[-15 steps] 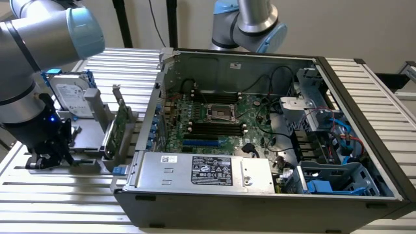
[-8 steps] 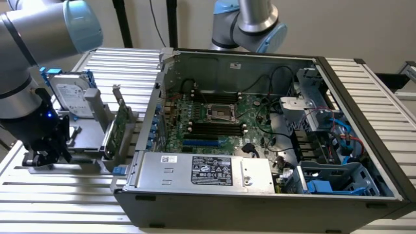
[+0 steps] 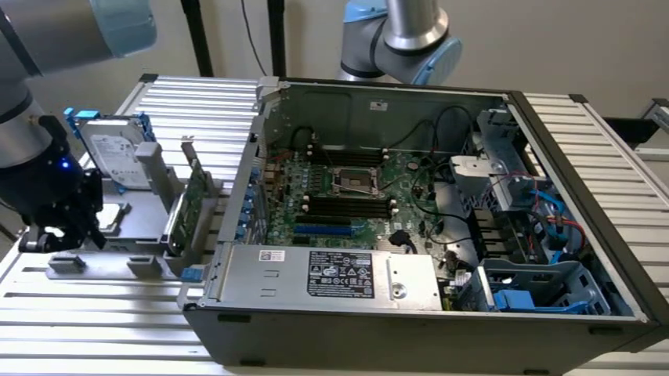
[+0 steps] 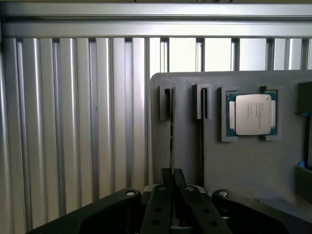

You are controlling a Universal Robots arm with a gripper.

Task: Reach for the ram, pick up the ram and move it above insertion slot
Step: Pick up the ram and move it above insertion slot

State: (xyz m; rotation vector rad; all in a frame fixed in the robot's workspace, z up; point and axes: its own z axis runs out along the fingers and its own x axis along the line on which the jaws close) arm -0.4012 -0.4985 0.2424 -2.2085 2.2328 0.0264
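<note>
The ram (image 4: pixel 171 141) stands on edge in a narrow slot of the grey holder (image 4: pixel 243 165) and looks like a thin dark line running toward my fingertips. My gripper (image 4: pixel 172 176) sits low over that slot, its fingers (image 4: pixel 160 204) drawn together on the ram's near end. In the exterior view my gripper (image 3: pixel 52 239) hangs at the left end of the holder (image 3: pixel 131 223), beside the open computer case (image 3: pixel 418 313). The dark insertion slots (image 3: pixel 345 207) lie on the green motherboard inside the case, well off to the exterior view's right of my gripper.
A silver processor chip (image 4: pixel 252 113) rests in a holder pocket near a second narrow slot (image 4: pixel 202 126). A silver hard drive with blue rails (image 3: pixel 115 157) and a taller green card with a blue tab (image 3: pixel 188 211) stand on the holder. Ribbed metal table (image 3: pixel 94 313) surrounds everything.
</note>
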